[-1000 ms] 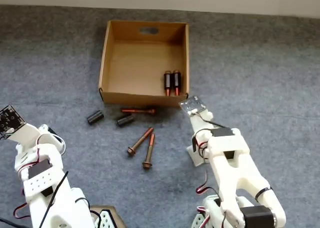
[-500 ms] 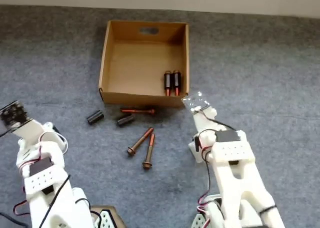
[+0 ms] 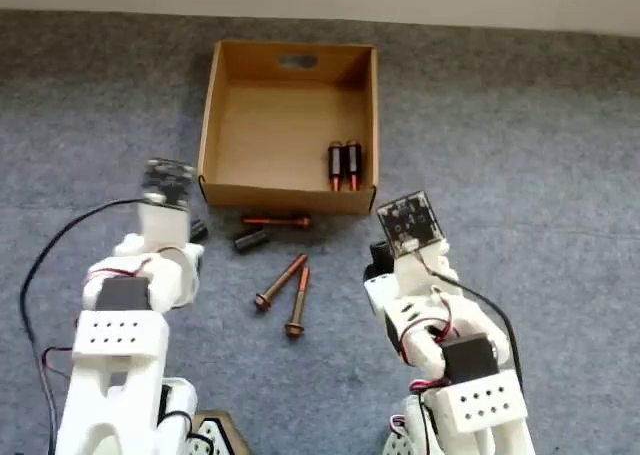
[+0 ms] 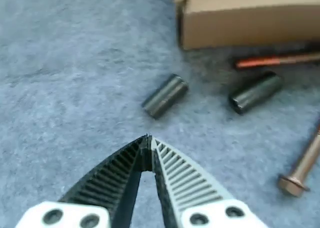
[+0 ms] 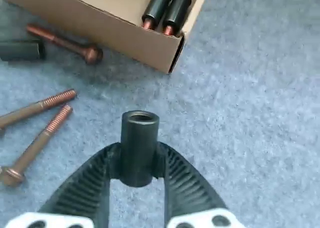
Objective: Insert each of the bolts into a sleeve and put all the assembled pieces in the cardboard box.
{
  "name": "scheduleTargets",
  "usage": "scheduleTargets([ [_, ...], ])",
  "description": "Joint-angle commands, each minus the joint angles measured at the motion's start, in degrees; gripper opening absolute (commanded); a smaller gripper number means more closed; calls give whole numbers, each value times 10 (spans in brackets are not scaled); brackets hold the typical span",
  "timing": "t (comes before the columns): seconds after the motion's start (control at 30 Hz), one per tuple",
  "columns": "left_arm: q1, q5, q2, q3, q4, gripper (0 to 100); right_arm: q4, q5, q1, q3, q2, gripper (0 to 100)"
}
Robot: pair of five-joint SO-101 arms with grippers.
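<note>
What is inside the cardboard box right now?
Two sleeved bolts lie side by side in the cardboard box's near right corner. Its front wall hides the floor strip behind.

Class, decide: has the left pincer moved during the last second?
Yes. The left pincer swung toward the cardboard box, nearing the loose sleeve.

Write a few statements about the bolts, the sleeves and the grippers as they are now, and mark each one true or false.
1. The right gripper holds a sleeve. True.
2. The cardboard box is empty. False: two assembled pieces lie in it.
3. Three bolts lie loose on the carpet. True.
4. The left gripper grips a bolt. False: it is shut and holds nothing.
</note>
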Motion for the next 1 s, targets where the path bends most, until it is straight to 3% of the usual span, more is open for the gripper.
scheduleTargets([
  [0.0, 64, -17, 1, -27, 11, 121, 0, -18, -3, 15, -31, 6],
  [0.1, 82, -17, 1, -17, 11, 171, 0, -21, -3, 27, -51, 6],
  [0.5, 164, -18, 2, -9, 12, 175, 0, -21, -3, 62, -109, 6],
  [0.97, 200, -18, 3, -13, 43, 175, 0, -28, -2, 58, -110, 6],
])
